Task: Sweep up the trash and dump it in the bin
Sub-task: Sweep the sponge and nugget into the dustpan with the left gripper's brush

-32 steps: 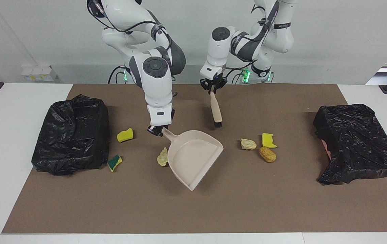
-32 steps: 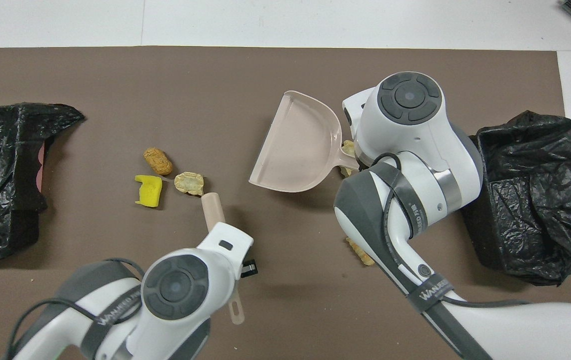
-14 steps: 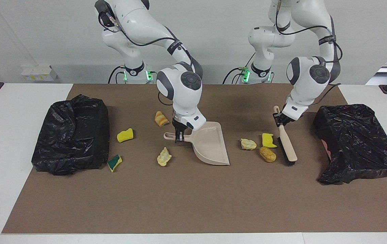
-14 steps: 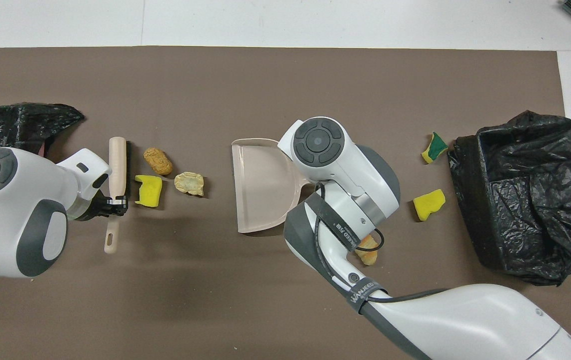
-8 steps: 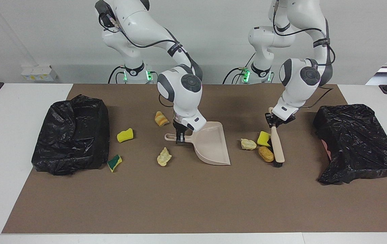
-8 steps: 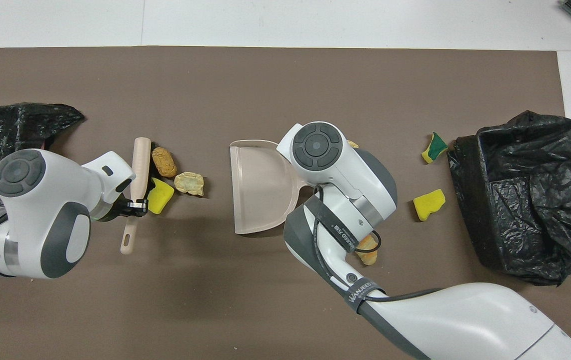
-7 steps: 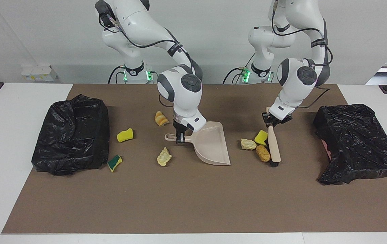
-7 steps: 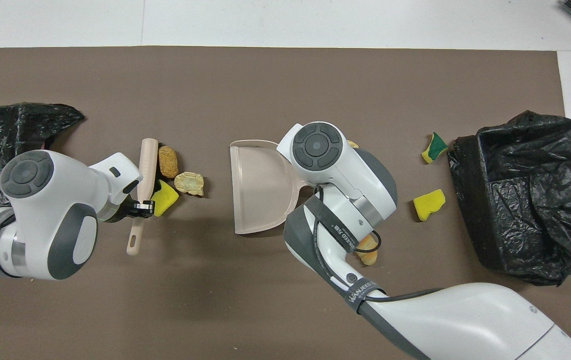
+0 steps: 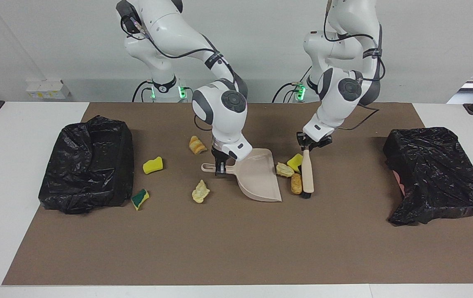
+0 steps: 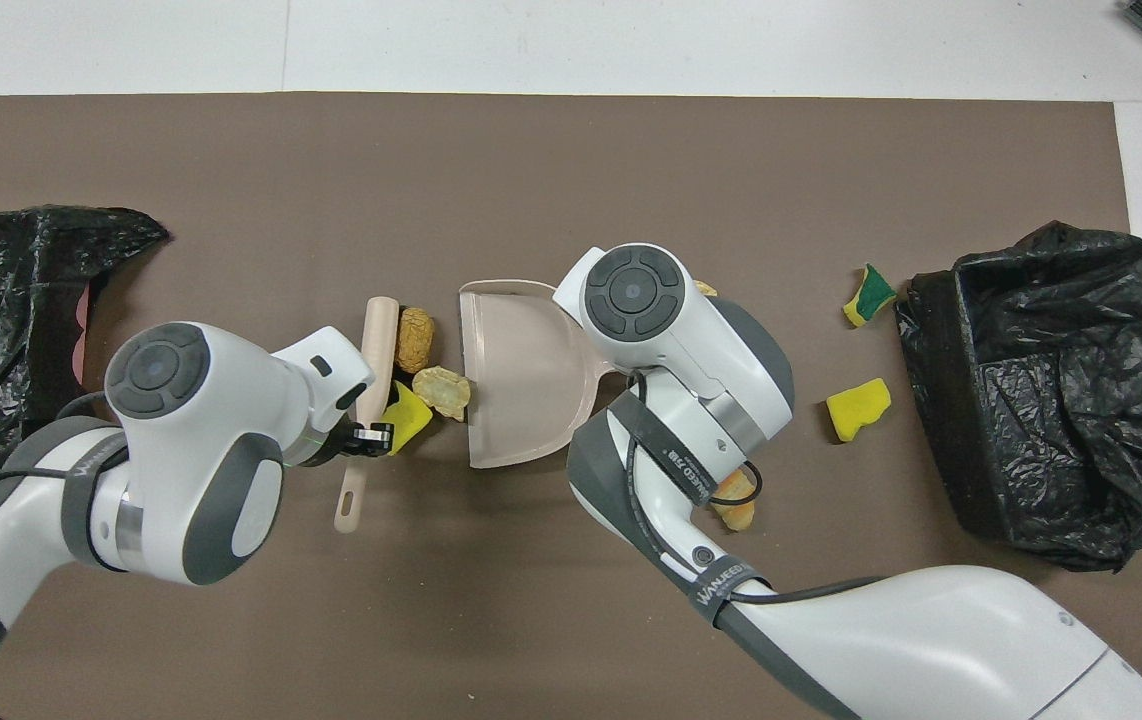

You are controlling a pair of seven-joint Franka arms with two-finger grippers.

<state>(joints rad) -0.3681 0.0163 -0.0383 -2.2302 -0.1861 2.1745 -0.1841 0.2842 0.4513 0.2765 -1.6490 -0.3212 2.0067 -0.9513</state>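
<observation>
The brown-covered surface [image 9: 236,248] carries a black-bagged bin [image 9: 87,165] at the right arm's end and a second bagged bin [image 9: 435,174] at the left arm's end, with open room between them. Near the middle the beige dustpan [image 9: 257,178] is held by its handle in the right arm's fingers [image 9: 219,169], which are closed on it. Its open lip appears to lie down on the surface and is turned toward the left arm's end. The brush [image 9: 307,176] is gripped at its handle by the closed left arm's fingers [image 9: 307,145]. Its long axis runs from near the robots to far from them, roughly parallel to the lip, with the bristles down. Three scraps of trash are trapped between brush and lip. A beige lump [image 9: 284,169] lies just at the lip, a yellow sponge piece [image 9: 295,162] is against the brush and nearer to the robots, and a tan lump [image 9: 296,183] is beside the bristles and farther from the robots. The coming stroke is therefore judged to run sideways toward the right arm's end, the left arm being the nearer one. Four scraps lie outside the pan toward the right arm's end: an orange-tan lump [image 9: 197,145] near the robots, a pale lump [image 9: 200,191] farther out, a yellow sponge [image 9: 153,165] and a green-backed sponge [image 9: 139,198] just beside the bin. The tan lump could be lost past the lip's far corner.
</observation>
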